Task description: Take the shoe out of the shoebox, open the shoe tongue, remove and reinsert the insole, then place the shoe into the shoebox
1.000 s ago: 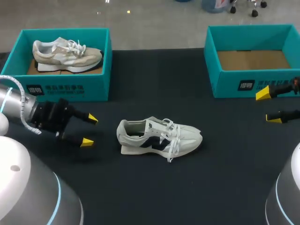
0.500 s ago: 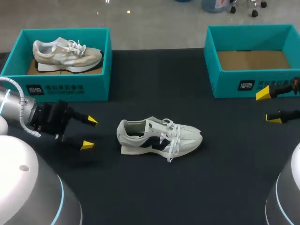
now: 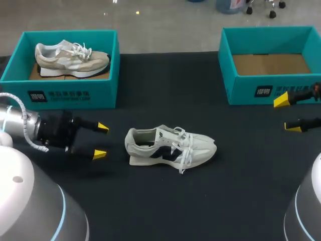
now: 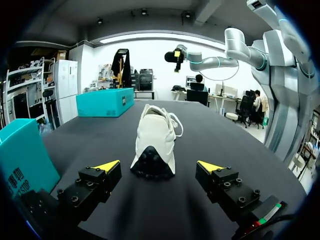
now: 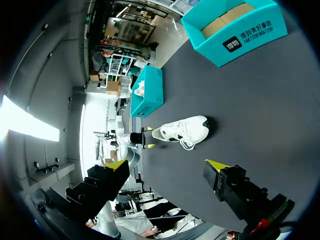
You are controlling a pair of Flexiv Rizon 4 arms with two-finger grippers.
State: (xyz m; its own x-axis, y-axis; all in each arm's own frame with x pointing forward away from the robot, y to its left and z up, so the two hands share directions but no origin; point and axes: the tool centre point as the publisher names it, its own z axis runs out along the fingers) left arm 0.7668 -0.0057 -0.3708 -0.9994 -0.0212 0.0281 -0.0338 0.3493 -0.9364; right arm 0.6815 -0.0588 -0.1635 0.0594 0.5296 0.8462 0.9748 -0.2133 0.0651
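Note:
A white shoe with dark side marks (image 3: 169,145) lies on its sole on the black table, heel toward my left arm. My left gripper (image 3: 101,141) is open just left of the heel; in the left wrist view the shoe (image 4: 155,141) lies straight ahead of the open left gripper (image 4: 159,166), heel first, untouched. My right gripper (image 3: 290,113) is open at the right edge, in front of the empty teal shoebox (image 3: 241,81). The right wrist view shows the shoe (image 5: 184,131) far ahead of the open right gripper (image 5: 170,163), and the empty box (image 5: 250,36).
A second teal shoebox (image 3: 70,93) at the back left holds a beige shoe (image 3: 71,58); its corner (image 4: 22,155) shows beside my left gripper. The black table (image 3: 165,201) stretches bare in front of the white shoe.
My left gripper has moved slightly right toward the shoe's heel and levelled out. The right arm and the shoe have not moved.

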